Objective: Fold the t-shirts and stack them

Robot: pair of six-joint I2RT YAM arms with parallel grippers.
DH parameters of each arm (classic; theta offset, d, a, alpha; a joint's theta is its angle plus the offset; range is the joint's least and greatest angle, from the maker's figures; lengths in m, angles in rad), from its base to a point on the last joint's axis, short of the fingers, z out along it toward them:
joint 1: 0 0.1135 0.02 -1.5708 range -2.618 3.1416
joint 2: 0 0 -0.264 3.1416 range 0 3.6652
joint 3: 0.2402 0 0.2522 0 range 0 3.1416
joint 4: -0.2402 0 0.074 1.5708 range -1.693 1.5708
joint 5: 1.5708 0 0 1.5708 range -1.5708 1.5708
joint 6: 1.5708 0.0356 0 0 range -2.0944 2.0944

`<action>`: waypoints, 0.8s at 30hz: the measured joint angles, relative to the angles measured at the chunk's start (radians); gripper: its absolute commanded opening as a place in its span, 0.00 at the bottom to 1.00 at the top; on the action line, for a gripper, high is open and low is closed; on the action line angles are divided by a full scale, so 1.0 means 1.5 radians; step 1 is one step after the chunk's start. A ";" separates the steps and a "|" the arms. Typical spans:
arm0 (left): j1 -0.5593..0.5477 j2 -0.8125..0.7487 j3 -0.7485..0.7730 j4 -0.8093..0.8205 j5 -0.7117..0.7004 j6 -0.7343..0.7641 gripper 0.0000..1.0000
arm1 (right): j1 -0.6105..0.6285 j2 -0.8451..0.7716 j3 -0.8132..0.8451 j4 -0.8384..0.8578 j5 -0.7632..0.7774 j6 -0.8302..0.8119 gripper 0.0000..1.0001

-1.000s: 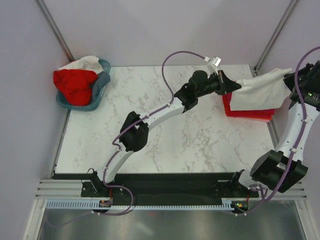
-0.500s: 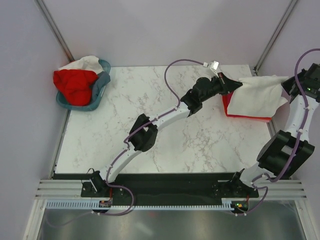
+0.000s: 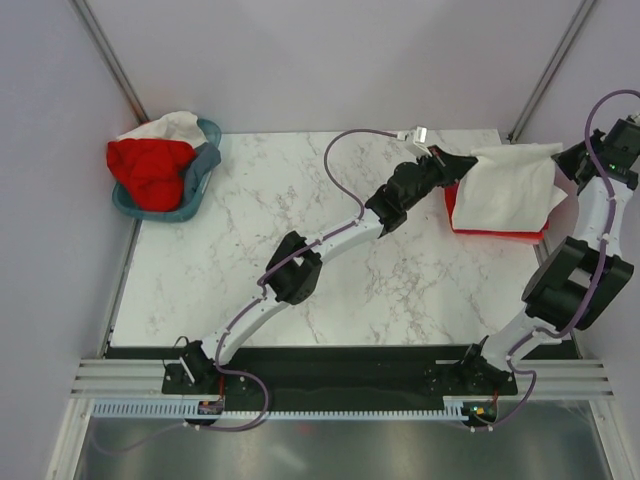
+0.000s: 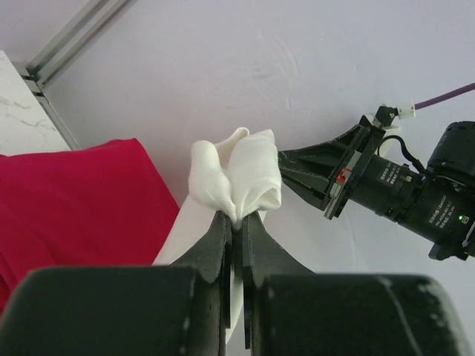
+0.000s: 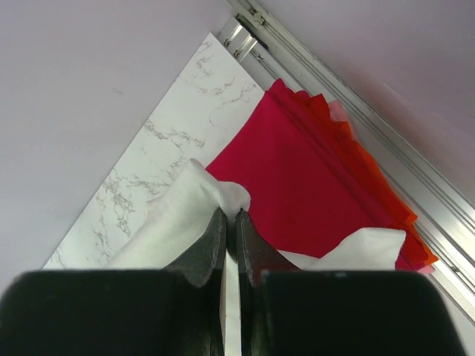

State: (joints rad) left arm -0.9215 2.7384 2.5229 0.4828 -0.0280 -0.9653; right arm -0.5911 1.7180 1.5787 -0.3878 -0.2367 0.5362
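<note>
White t-shirt stretched between both pincers over the stack

Far to the left of both pincers, a teal basket [image 3: 203, 170] holds a red t-shirt [image 3: 150, 170] not yet folded. The left pincer [image 3: 466, 160] is clamped on one bunched corner of the white t-shirt [image 3: 510, 185] and the right pincer [image 3: 568, 156] on the opposite corner. The cloth hangs spread between them above the red stack [image 3: 497, 233], probably so it lands squarely.

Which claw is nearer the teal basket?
Left. The left claw pinches the white shirt at the end facing the basket, far to its right; the right claw pinches the opposite end, farther right.
</note>
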 measured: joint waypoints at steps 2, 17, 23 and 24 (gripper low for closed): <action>0.000 0.001 0.001 0.002 -0.014 0.000 0.02 | 0.004 0.013 0.015 0.001 -0.005 0.001 0.00; 0.029 0.021 0.015 0.038 -0.139 -0.011 1.00 | 0.059 0.244 0.225 0.078 -0.039 0.008 0.78; 0.111 -0.045 -0.186 0.060 -0.094 -0.008 1.00 | 0.089 0.283 0.227 0.080 -0.030 0.006 0.75; 0.126 -0.067 -0.234 0.056 -0.086 -0.003 1.00 | 0.089 0.274 0.208 0.079 -0.023 0.005 0.72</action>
State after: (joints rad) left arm -0.7326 2.6381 2.1712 0.5674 -0.1566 -0.9703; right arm -0.4580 2.1288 1.8912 -0.2687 -0.2718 0.5442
